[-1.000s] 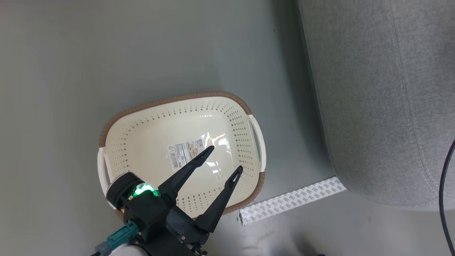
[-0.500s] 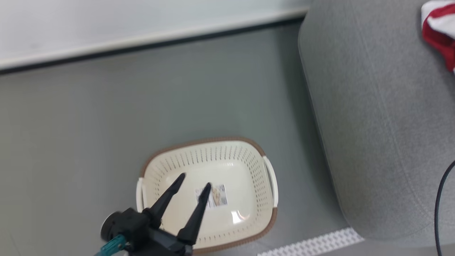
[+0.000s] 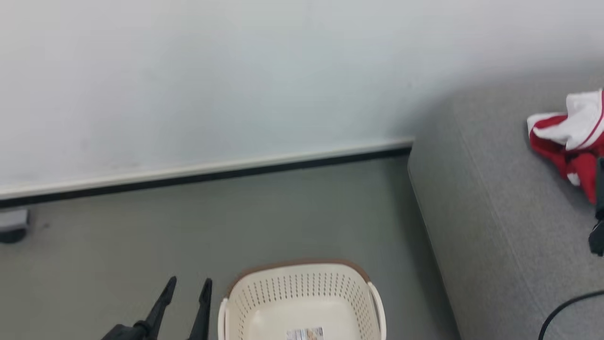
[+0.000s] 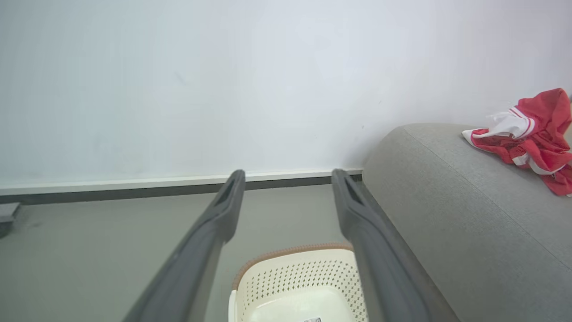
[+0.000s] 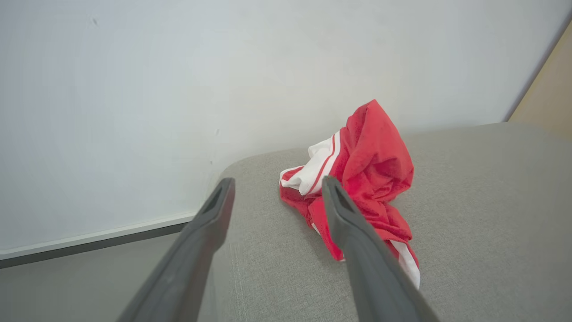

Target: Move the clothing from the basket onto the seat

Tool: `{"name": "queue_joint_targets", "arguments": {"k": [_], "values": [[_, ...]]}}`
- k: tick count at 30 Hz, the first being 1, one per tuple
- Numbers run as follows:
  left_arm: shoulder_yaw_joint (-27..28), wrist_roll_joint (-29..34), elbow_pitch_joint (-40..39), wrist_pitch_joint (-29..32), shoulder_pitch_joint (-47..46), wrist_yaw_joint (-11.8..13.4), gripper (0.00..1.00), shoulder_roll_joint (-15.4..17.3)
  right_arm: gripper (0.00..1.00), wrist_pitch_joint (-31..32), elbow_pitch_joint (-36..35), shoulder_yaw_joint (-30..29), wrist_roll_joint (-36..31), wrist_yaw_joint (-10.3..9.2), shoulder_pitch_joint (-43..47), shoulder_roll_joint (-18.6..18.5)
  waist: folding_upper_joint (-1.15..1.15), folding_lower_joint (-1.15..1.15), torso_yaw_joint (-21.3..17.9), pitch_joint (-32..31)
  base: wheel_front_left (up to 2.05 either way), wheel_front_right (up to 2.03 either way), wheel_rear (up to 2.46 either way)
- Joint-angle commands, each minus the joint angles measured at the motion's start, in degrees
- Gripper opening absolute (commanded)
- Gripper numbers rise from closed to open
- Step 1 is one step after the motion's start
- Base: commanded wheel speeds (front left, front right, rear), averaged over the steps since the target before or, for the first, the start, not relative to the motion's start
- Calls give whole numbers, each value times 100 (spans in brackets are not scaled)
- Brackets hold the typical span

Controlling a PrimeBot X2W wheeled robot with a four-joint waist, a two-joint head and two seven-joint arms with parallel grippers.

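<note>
The red and white clothing point(image 3: 566, 137) lies crumpled on the grey sofa seat point(image 3: 495, 212), near the wall. The cream basket point(image 3: 302, 288) stands on the floor left of the sofa, with only its label sticker point(image 3: 306, 334) inside. My left gripper point(image 3: 188, 285) is open and holds nothing, just left of the basket's rim. In the left wrist view the left gripper point(image 4: 288, 174) points over the basket point(image 4: 304, 277) toward the wall, with the clothing point(image 4: 532, 134) far right. My right gripper point(image 5: 277, 181) is open above the sofa point(image 5: 482, 214), short of the clothing point(image 5: 371, 179).
A pale wall with a dark baseboard point(image 3: 203, 172) runs behind the basket and sofa. A small grey object point(image 3: 12, 225) sits on the floor at the far left. A black cable point(image 3: 561, 309) crosses the sofa's near corner. A beige panel point(image 5: 549, 89) stands at the right.
The head camera has tilted up: the basket slid to the bottom edge, and the wall and clothing on the sofa came into view. My left gripper moved from over the basket to its left.
</note>
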Motion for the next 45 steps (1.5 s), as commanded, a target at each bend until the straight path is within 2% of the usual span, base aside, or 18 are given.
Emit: {"name": "queue_joint_targets", "arguments": {"k": [1, 2, 9, 16, 24, 29, 39, 45], "values": [[83, 48, 61, -23, 135, 46, 100, -12, 100, -19, -88, 21, 21, 0, 172, 62, 2, 3, 411, -668, 0, 0, 0], [145, 65, 85, -24, 201, -8, 100, -48, 100, -6, -229, 65, 4, 0, 296, 96, 2, 3, 434, -717, 0, 0, 0], [819, 262, 161, -24, 509, 20, 100, -247, 100, 8, -1273, 459, -324, 0, 975, 391, 2, 3, 476, -1008, 0, 0, 0], [1313, 522, 77, -24, 811, -121, 100, -498, 100, -288, -1938, 623, -614, 0, 1772, 972, 2, 3, 467, -1100, 0, 0, 0], [1880, 867, 36, -24, 1090, -429, 100, -740, 100, -1044, -1986, 519, -924, 0, 2290, 1832, 2, 3, 404, -1116, 0, 0, 0], [2085, 1132, 130, -24, 1203, -641, 100, -787, 100, -1262, -1845, 617, -1091, 0, 2471, 2191, 2, 3, 368, -1104, 0, 0, 0], [2432, 1471, 183, -24, 1363, -953, 100, -1066, 100, -1369, -1628, 925, -1171, 0, 2696, 2343, 2, 3, 396, -1071, 0, 0, 0], [2526, 1616, 182, -24, 1459, -1068, 100, -1249, 100, -1461, -1670, 778, -976, 0, 2855, 2343, 2, 3, 445, -1088, 0, 0, 0]]}}
